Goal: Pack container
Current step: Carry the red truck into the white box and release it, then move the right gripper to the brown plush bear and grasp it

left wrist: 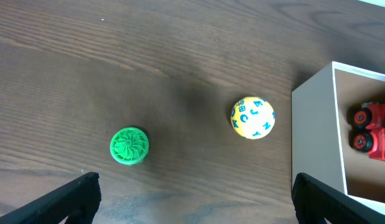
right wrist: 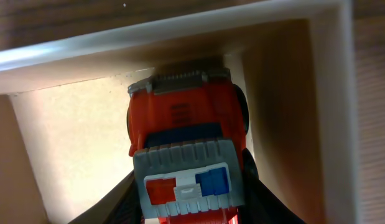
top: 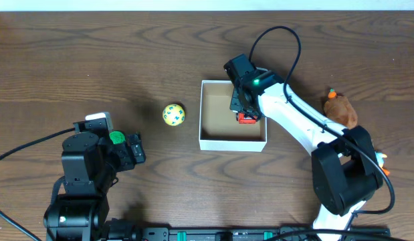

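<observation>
Tabletop (top: 73,60) of dark wood carries the white cardboard box (top: 232,144) near its middle, a little toward the right edge. The right gripper (top: 245,108) reaches down into the box's right half, its fingers opening at the sides of a red toy truck (right wrist: 186,118), while the left gripper (left wrist: 195,183) hangs near the front left corner with its fingers spread wide and nothing between them. A brown stuffed toy (top: 342,110) lies by the right edge, a yellow ball (left wrist: 252,117) with blue letters sits just left of the box, and a small green wheel (left wrist: 129,146) lies farther left, apart from the ball.
</observation>
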